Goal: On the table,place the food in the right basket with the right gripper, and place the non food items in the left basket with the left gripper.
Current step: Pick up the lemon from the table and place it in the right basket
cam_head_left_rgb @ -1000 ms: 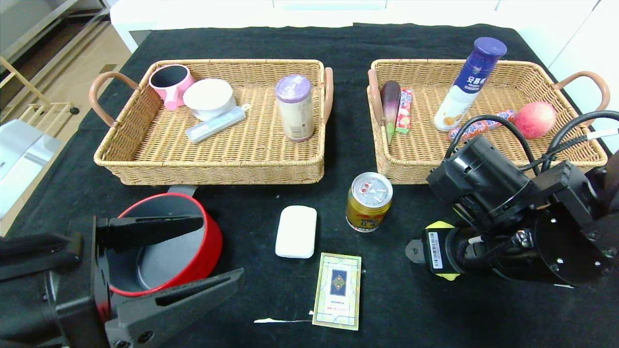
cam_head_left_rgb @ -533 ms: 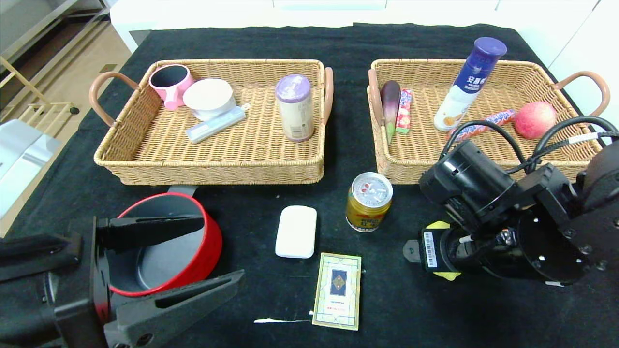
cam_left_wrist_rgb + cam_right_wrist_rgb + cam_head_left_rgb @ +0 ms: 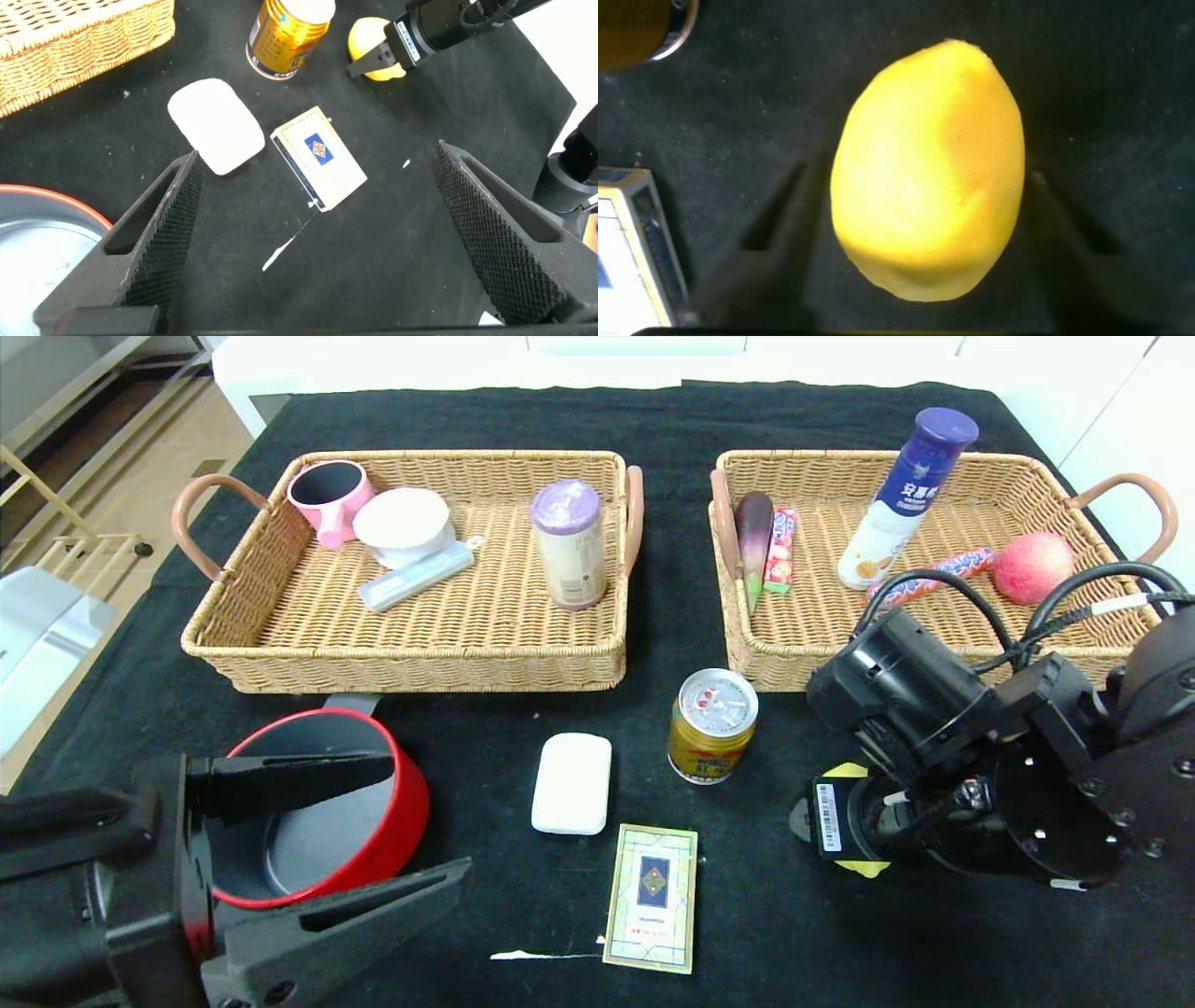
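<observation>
One claw has changed: the right claw point(image 3: 826, 812), low near the worktop's point(image 3: 523, 420) front right, has narrowed around the lemon point(image 3: 926, 168); contact unconfirmed. Left claw point(image 3: 373, 821) remains wide open over the red pot point(image 3: 392, 821). Lift to right basket point(image 3: 934, 644) looks next.

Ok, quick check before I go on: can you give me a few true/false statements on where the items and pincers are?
1. The gold drink can with silver top stands on the black cloth table, outside both baskets. True.
2. The yellow lemon lies in the right tan wicker basket. False: it is on the table, under the right pincer.
3. The red pot with dark inside is by the left pincer. True.
4. The white rounded block lies in the left tan wicker basket. False: it is on the table.
</observation>
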Motion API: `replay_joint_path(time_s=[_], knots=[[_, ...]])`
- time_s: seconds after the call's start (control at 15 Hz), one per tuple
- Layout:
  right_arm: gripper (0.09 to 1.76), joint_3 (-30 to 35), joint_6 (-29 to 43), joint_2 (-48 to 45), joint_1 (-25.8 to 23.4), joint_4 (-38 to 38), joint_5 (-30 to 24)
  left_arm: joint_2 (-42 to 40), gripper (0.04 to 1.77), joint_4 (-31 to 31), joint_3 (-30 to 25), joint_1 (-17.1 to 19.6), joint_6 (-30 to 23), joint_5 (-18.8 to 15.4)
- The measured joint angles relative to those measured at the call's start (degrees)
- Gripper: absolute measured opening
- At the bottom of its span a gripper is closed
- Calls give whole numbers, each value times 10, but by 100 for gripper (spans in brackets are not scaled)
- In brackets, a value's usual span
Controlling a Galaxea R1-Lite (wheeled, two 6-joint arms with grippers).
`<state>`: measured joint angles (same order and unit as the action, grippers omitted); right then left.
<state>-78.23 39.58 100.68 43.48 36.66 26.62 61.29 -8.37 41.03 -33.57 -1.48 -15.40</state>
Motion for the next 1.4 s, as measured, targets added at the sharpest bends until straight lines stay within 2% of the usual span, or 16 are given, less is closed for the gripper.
replay_joint_path(time_s=[0.07, 0.2, 0.93, 1.4], knots=[[116, 1, 0, 1, 0, 0, 0, 0, 176, 0, 0, 0, 0, 0], [110, 2, 0, 2, 0, -1, 0, 0, 176, 0, 0, 0, 0, 0], [109, 4, 8, 10, -9, -1, -1, 0, 176, 1, -1, -1, 0, -1], [108, -2, 0, -23, 1, 4, 0, 2, 176, 1, -2, -3, -1, 0]])
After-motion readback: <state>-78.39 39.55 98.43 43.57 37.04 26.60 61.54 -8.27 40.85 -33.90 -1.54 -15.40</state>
